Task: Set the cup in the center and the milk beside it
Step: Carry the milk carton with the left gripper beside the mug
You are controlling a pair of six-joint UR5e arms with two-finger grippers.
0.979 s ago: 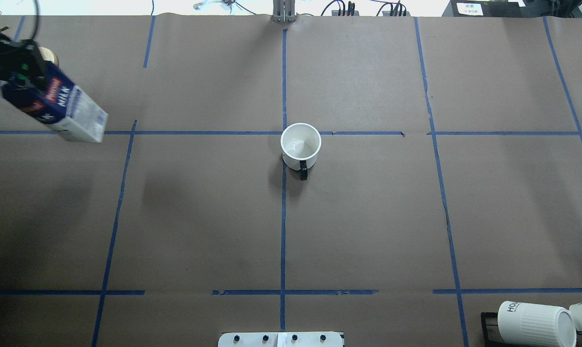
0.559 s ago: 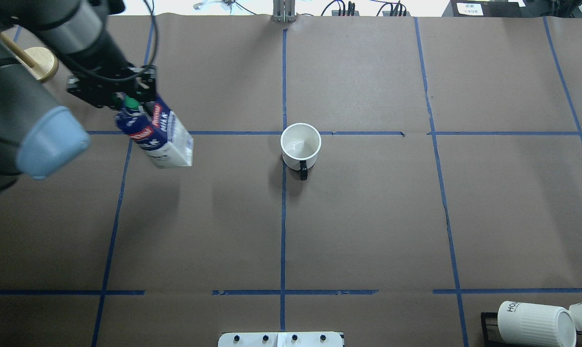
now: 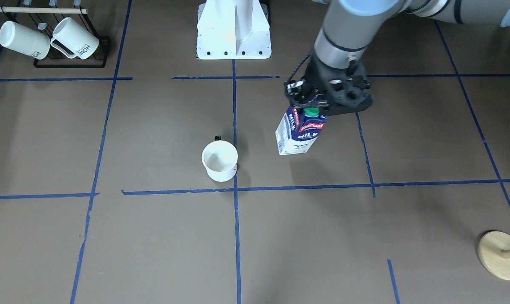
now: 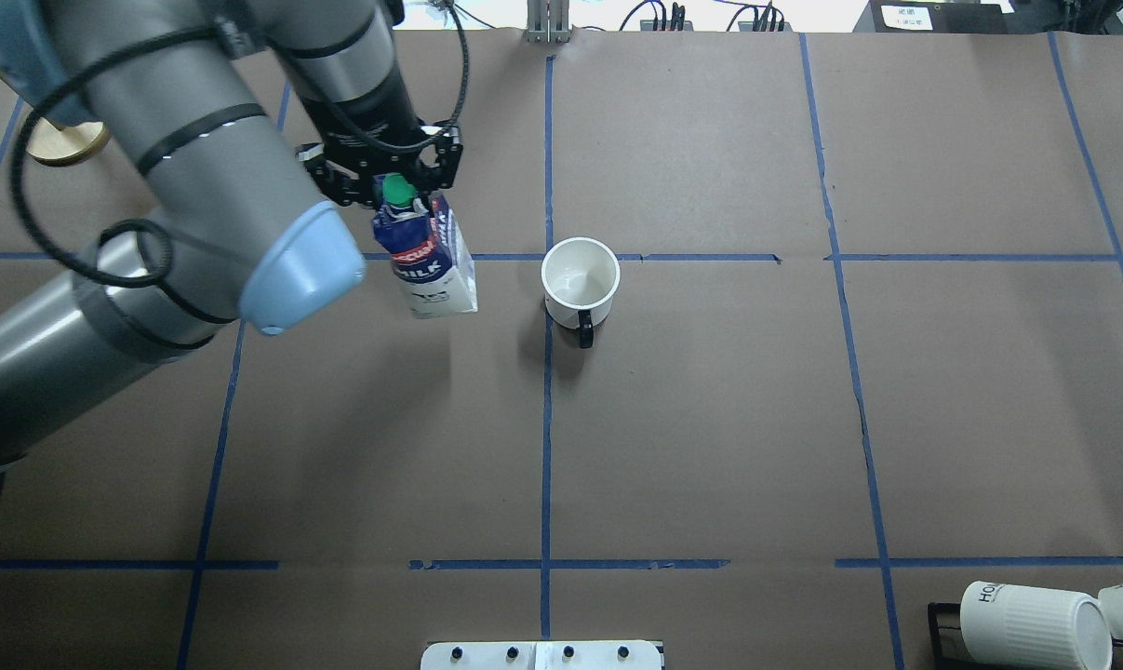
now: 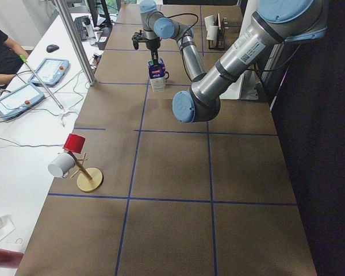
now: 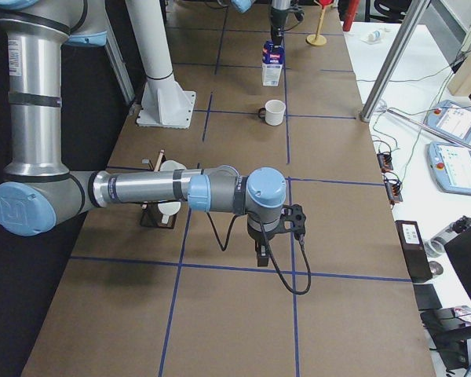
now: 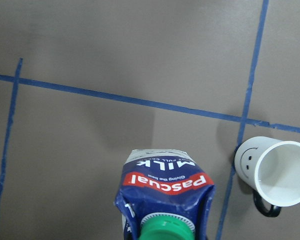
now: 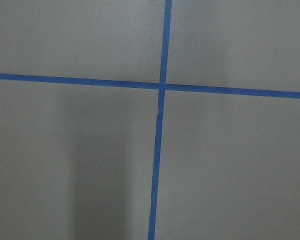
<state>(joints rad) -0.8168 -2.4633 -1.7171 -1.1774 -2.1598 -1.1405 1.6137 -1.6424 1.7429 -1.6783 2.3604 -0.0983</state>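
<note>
Milk point(image 4: 426, 265), a dark blue carton with red label and green cap, hangs slightly tilted from my left pincer point(image 4: 386, 182), which is clamped on its top ridge. It is near the cup point(image 4: 580, 277), with bare table point(image 4: 710, 419) between them. That white cup stands upright just beside the center point(image 3: 235, 188); mugs point(image 3: 47, 40) and a wooden stand point(image 3: 500, 255) sit well apart at the table's edges. My right pincer point(image 6: 261, 253) hangs over open paper, and I cannot tell whether it is apart or together.

Milk point(image 4: 426, 265), in the left end effector point(image 4: 386, 186), now far nearer the cup point(image 4: 580, 279)
</note>
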